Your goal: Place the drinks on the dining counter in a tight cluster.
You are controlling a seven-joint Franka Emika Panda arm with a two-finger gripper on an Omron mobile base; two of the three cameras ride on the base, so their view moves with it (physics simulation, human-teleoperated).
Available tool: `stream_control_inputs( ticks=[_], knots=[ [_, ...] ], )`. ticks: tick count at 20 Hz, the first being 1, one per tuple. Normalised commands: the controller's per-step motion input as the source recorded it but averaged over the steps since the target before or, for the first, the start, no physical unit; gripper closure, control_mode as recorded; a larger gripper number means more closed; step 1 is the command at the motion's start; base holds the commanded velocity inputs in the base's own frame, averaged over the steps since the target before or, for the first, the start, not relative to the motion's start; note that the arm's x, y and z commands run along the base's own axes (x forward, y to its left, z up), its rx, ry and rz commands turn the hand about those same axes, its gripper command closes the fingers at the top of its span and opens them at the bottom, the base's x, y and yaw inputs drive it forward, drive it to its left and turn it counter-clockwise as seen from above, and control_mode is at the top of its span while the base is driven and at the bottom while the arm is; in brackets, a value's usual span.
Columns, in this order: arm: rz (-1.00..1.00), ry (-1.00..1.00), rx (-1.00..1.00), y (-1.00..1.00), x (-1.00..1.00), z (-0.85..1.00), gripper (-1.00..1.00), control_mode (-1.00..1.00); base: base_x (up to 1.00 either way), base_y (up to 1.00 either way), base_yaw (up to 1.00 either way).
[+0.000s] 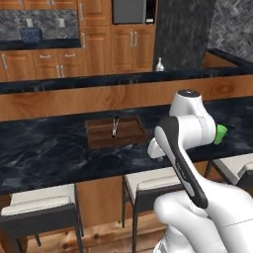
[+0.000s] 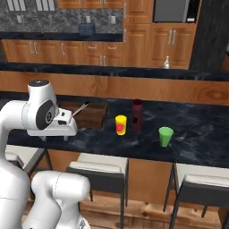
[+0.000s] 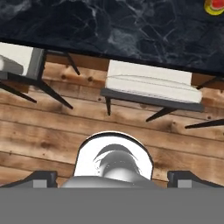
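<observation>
A dark maroon bottle (image 2: 137, 115) stands upright on the dining counter (image 2: 197, 129), a black veined marble top with a wood riser behind it. A small pale bottle with a narrow neck (image 2: 167, 62) (image 1: 159, 64) stands far back, on the dark ledge above the riser. My gripper (image 2: 54, 137) (image 1: 154, 150) hangs over the counter's near edge, left of the maroon bottle and well apart from it. It points down and is open, with nothing between its fingertips (image 3: 41, 177). In the hand view the counter (image 3: 109, 26) runs across the top, above floorboards.
A yellow cup (image 2: 120, 125) (image 3: 214, 5) stands just left of the maroon bottle and a green cup (image 2: 165, 136) (image 1: 220, 133) to its right. A wooden board (image 2: 89, 114) (image 1: 114, 131) carries a knife. Stools (image 2: 100, 167) (image 3: 151, 87) stand under the counter's edge.
</observation>
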Motion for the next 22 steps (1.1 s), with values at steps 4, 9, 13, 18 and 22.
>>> stream_control_inputs(
  ticks=[4,9,13,18,22],
  knots=[
    [0.0,0.0,0.0,0.0,0.0,0.0,-1.0,1.0,0.0,0.74,0.0],
    [0.0,0.0,0.0,0.0,0.0,0.0,-1.0,1.0,0.02,0.8,0.0],
    [0.0,0.0,0.0,0.0,0.0,0.0,-1.0,1.0,0.09,0.85,-0.02],
    [0.0,0.0,0.0,0.0,0.0,0.0,-1.0,1.0,0.12,0.86,-0.03],
    [0.0,0.0,0.0,0.0,0.0,0.0,-1.0,1.0,0.18,0.85,-0.03]
  ],
)
